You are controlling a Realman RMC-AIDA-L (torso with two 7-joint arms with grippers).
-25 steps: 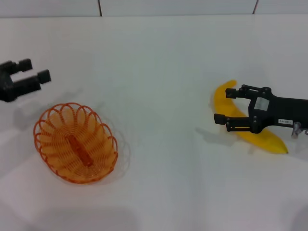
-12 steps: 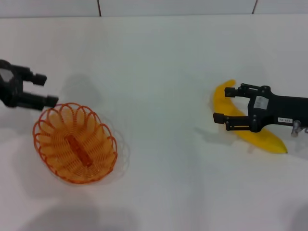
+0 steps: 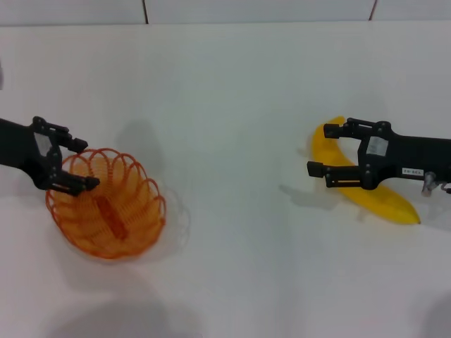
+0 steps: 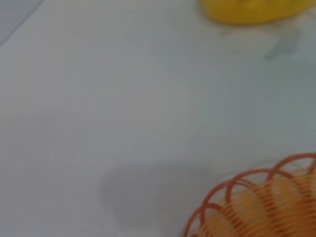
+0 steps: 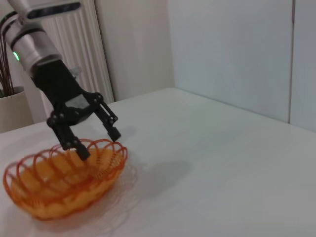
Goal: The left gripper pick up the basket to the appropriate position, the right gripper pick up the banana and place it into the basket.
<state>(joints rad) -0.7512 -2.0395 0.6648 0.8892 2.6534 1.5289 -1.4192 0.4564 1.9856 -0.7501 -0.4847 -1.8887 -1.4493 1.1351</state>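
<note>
The orange wire basket [image 3: 113, 218] sits on the white table at the left; it also shows in the right wrist view [image 5: 54, 187] and the left wrist view [image 4: 256, 202]. My left gripper [image 3: 79, 165] is open at the basket's far left rim. In the right wrist view the left gripper [image 5: 98, 143] has one finger inside the basket and one outside the rim. The yellow banana [image 3: 386, 202] lies at the right; its end shows in the left wrist view [image 4: 247, 10]. My right gripper [image 3: 321, 149] is open, its jaws spanning the banana's far end.
The white table [image 3: 232, 141] stretches between the basket and the banana. A wall edge runs along the back. The right wrist view shows a white curtain [image 5: 74, 54] and a plant pot [image 5: 12, 108] beyond the table.
My left gripper has come down and right to the basket's rim and now straddles it; the basket has shifted and tilted slightly. My right gripper has barely moved, edging left over the banana.
</note>
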